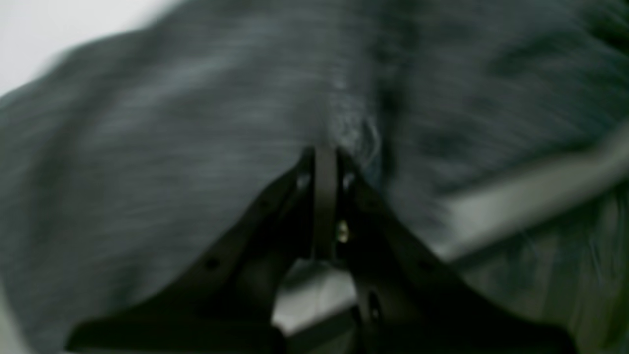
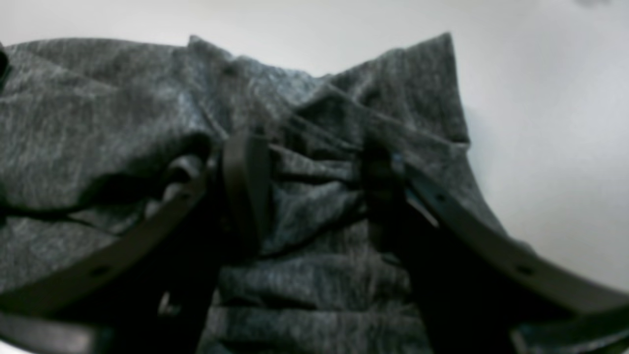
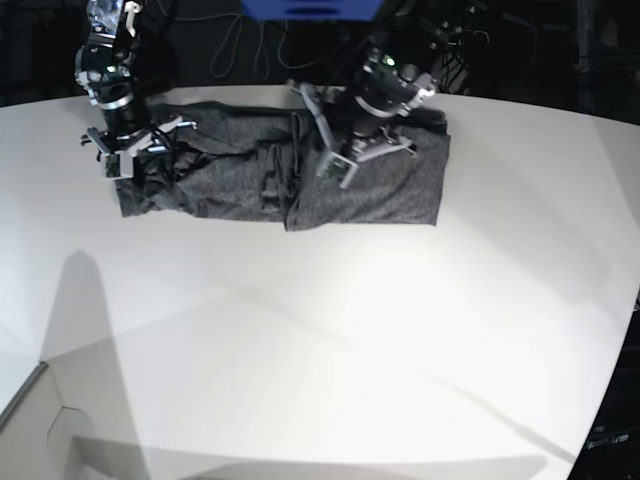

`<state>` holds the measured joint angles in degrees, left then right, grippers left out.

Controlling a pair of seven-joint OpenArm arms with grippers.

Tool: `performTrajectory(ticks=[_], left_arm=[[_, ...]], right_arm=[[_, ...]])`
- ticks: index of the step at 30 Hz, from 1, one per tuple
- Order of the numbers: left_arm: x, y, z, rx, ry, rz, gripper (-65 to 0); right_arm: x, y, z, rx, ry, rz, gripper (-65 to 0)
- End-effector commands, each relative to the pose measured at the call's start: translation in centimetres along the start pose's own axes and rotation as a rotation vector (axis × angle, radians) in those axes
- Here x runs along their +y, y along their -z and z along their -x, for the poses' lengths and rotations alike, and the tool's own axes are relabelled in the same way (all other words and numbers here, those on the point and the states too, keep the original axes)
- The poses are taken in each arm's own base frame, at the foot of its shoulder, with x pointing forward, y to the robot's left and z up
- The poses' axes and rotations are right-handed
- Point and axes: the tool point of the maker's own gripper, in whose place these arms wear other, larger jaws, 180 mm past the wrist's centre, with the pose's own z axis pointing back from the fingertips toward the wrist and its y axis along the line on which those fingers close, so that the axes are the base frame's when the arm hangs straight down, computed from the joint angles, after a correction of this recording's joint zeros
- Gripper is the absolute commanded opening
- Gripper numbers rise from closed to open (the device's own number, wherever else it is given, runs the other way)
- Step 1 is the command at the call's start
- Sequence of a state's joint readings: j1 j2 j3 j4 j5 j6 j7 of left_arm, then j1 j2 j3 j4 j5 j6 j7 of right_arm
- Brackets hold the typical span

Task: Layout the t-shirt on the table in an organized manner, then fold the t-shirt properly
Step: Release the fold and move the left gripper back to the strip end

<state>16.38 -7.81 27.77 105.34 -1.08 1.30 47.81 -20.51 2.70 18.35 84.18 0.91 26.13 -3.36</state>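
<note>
The dark heather-grey t-shirt lies stretched across the far part of the white table, rumpled in the middle. My left gripper stands over its right half. In the left wrist view the left gripper is shut, with a pucker of the t-shirt pinched at its tips. My right gripper is at the shirt's left end. In the right wrist view the right gripper is open, its fingers astride bunched folds of the t-shirt, with bare table beyond.
Dark space with cables and a blue object lies behind the table's far edge. The tabletop curves away at the right and ends in a corner at the lower left.
</note>
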Motion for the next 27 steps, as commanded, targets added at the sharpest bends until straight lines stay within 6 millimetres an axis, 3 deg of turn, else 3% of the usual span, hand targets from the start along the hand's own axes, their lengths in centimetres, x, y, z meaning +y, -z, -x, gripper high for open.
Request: performTrajectory(ticks=[1, 4, 7, 11, 16, 18, 22, 26, 27], left_arm=[[-0.6, -0.2, -1.7, -0.051, 0.030, 0.029, -64.9], [-2.4, -0.5, -2.7, -0.074, 0.058, 0.126, -64.9], [-2.4, -1.5, -4.3, -0.119, 0.034, 0.171, -64.9], [1.8, -1.9, -5.2, -0.146, -0.028, 0.079, -64.9], [11.8, -2.4, -3.3, -0.124, -0.187, -0.164, -64.9], [14.6, -2.5, -2.3, -0.106, -0.235, -0.229, -64.9], [17.2, -1.9, -1.2, -0.072, -0.272, -0.282, -64.9], [18.1, -0.5, 1.1, -0.007, -0.299, -0.294, -64.9], [18.3, -0.2, 1.0, -0.018, -0.298, -0.299, -64.9]], right_arm=[[0.0, -0.3, 1.6, 0.075, -0.016, -0.006, -34.0], [0.0, -0.3, 1.5, 0.072, -0.016, -0.006, -34.0], [-0.1, -0.4, 1.6, 0.072, -0.014, -0.002, -34.0], [-0.2, -0.5, 1.4, 0.068, -0.016, 0.001, -34.0], [-1.0, -1.3, -1.2, 0.004, -0.032, 0.036, -33.2], [-1.1, -1.9, -2.5, -0.039, -0.013, 0.068, -29.1], [-1.2, -2.7, -4.5, -0.099, 0.010, 0.106, -20.2], [-1.1, -3.2, -5.8, -0.129, 0.010, 0.121, -18.9], [-1.3, -3.3, -5.3, -0.108, 0.018, 0.131, -18.9]])
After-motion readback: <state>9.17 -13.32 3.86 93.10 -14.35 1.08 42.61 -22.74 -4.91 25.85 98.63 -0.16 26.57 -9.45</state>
